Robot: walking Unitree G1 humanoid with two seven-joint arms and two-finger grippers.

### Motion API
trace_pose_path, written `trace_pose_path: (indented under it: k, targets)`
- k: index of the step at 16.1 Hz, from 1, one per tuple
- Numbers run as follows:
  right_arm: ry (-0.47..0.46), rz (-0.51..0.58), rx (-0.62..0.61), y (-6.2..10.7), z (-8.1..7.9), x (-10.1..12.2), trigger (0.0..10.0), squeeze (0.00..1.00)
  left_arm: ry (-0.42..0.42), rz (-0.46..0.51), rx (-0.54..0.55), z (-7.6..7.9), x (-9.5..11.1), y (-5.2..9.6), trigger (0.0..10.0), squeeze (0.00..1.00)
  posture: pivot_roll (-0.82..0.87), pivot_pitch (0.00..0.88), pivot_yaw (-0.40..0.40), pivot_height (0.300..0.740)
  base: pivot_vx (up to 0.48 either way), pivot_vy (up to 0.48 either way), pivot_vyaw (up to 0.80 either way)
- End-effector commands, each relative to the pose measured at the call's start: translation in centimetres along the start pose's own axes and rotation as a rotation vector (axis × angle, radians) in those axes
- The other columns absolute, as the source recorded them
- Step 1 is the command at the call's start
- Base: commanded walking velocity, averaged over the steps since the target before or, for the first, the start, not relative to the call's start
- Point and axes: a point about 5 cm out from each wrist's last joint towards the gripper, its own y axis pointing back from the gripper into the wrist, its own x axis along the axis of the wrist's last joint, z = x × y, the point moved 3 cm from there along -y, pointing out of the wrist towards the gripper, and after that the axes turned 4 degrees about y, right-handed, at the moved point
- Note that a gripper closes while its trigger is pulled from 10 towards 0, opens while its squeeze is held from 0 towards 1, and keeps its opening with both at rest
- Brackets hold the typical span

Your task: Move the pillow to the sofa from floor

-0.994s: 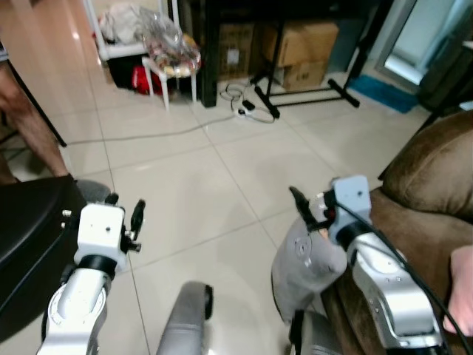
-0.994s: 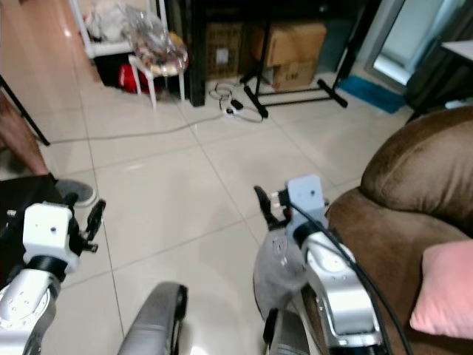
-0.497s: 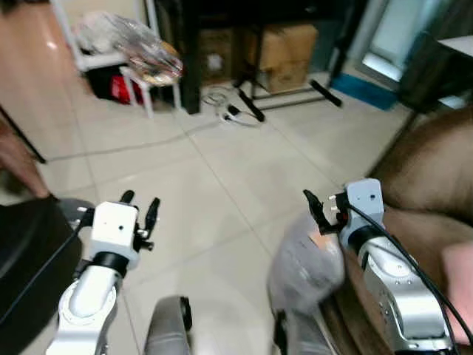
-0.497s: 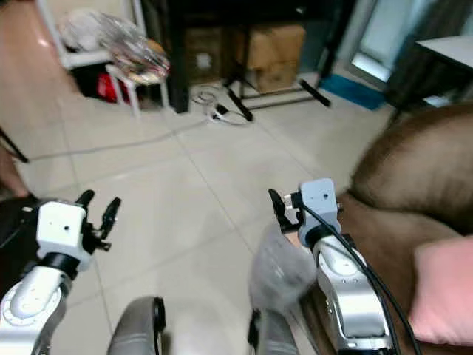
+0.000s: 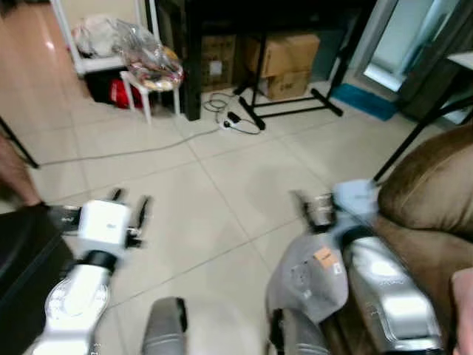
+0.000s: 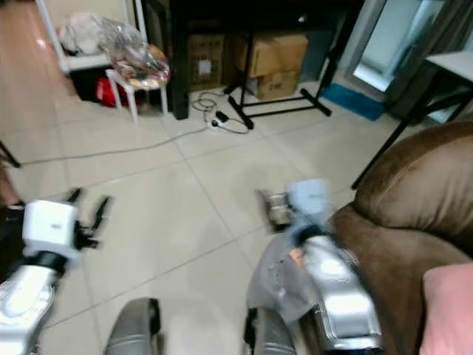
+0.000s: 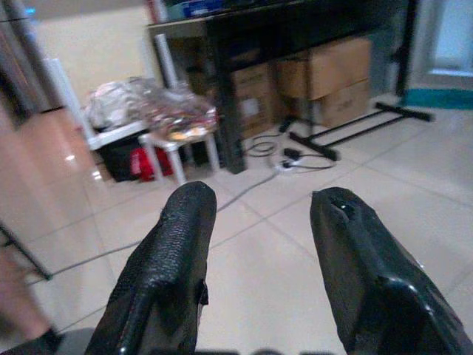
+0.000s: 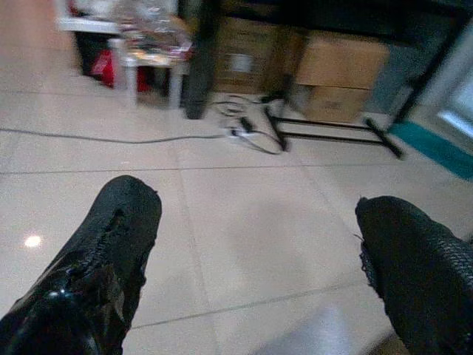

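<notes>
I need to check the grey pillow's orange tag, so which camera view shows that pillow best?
The left eye view: the grey fabric pillow rests on the floor beside the right arm, sharpest there, orange tag facing the camera. The right eye view shows it too, more blurred. The right wrist view catches a pale grey blur at its bottom edge, probably the pillow.

Glossy pale tiles on the floor (image 5: 222, 185), catching light. Matt brown plush cloth over the sofa (image 5: 432, 200). Soft grey fabric on the pillow (image 5: 307, 277), with a small orange tag. Brown cardboard boxes (image 5: 288, 53). Rough, pebbled black rubber on the fingers (image 7: 185, 244). Crinkled clear plastic bag (image 5: 148, 52).
</notes>
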Motion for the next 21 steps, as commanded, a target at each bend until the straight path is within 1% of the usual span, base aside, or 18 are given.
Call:
trace_pose_path:
  k: [1, 2, 3, 6, 7, 9, 11, 12, 13, 15, 17, 20, 21]
  targets:
    - [0.012, -0.016, -0.05, 0.2, 1.7, -0.2, 10.0, 1.0, 0.028, 0.006, -0.037, 1.1, 0.0, -0.2, 10.0, 0.0, 0.01, 0.0, -0.07, 0.591, 0.0, 0.0, 0.0]
    - [-0.006, -0.028, -0.047, 0.2, 1.7, -0.4, 10.0, 1.0, 0.025, 0.003, -0.047, 1.2, -0.1, -0.2, 10.0, 0.0, 0.01, 0.0, -0.068, 0.591, 0.0, 0.0, 0.0]
    - [-0.032, -0.1, -0.054, -0.2, 1.8, -1.5, 10.0, 1.0, 0.004, -0.018, -0.092, 1.9, -0.5, -0.3, 10.0, 0.0, 0.0, 0.0, -0.058, 0.576, 0.0, 0.0, 0.0]
    - [-0.046, -0.21, -0.037, -1.6, 1.7, -3.4, 10.0, 1.0, -0.018, -0.048, -0.184, 2.9, -1.1, -0.5, 10.0, 0.0, 0.0, 0.0, -0.049, 0.546, 0.0, 0.0, 0.0]
    - [-0.044, -0.23, -0.032, -1.9, 1.7, -3.8, 10.0, 1.0, -0.024, -0.052, -0.199, 3.0, -1.2, -0.6, 10.0, 0.0, 0.0, 0.0, -0.047, 0.536, 0.0, 0.0, 0.0]
    - [-0.081, -0.253, -0.024, -3.2, 1.6, -4.3, 10.0, 1.0, -0.028, -0.058, -0.213, 3.0, -1.3, -0.9, 10.0, 0.0, -0.01, 0.0, -0.043, 0.516, 0.0, 0.0, 0.0]
    - [-0.083, -0.278, -0.026, -4.0, 1.6, -4.9, 10.0, 1.0, -0.032, -0.065, -0.224, 3.1, -1.5, -0.8, 10.0, 0.0, -0.01, 0.0, -0.045, 0.501, 0.0, 0.0, 0.0]
    - [-0.096, -0.28, -0.029, -4.7, 1.5, -5.1, 10.0, 1.0, -0.036, -0.071, -0.236, 3.2, -1.6, -0.8, 10.0, 0.0, 0.0, 0.0, -0.046, 0.491, 0.0, 0.0, 0.0]
    - [-0.118, -0.289, -0.017, -5.6, 1.0, -5.3, 10.0, 1.0, -0.036, -0.077, -0.252, 3.3, -1.6, -0.5, 10.0, 0.0, -0.01, 0.011, -0.045, 0.491, 0.0, 0.0, 0.0]
    - [-0.146, -0.295, -0.019, -6.8, 0.5, -5.6, 10.0, 1.0, -0.033, -0.092, -0.282, 3.6, -1.7, 0.0, 10.0, 0.0, 0.0, 0.039, -0.048, 0.491, 0.0, 0.0, 0.0]
    - [-0.114, -0.368, -0.07, -7.3, 0.8, -6.8, 10.0, 1.0, -0.026, -0.101, -0.313, 3.9, -1.5, 0.6, 10.0, 0.0, 0.01, 0.077, -0.054, 0.491, 0.0, 0.0, 0.0]
    - [-0.078, -0.399, -0.156, -7.6, 1.8, -7.2, 10.0, 1.0, 0.005, -0.106, -0.377, 4.4, -1.0, 1.3, 10.0, 0.0, 0.02, 0.113, -0.056, 0.491, 0.0, 0.0, 0.0]
    - [-0.052, -0.413, -0.207, -7.8, 2.4, -7.3, 10.0, 0.75, 0.034, -0.11, -0.443, 5.0, -0.6, 1.8, 10.0, 0.0, 0.03, 0.131, -0.055, 0.491, 0.0, 0.0, 0.0]
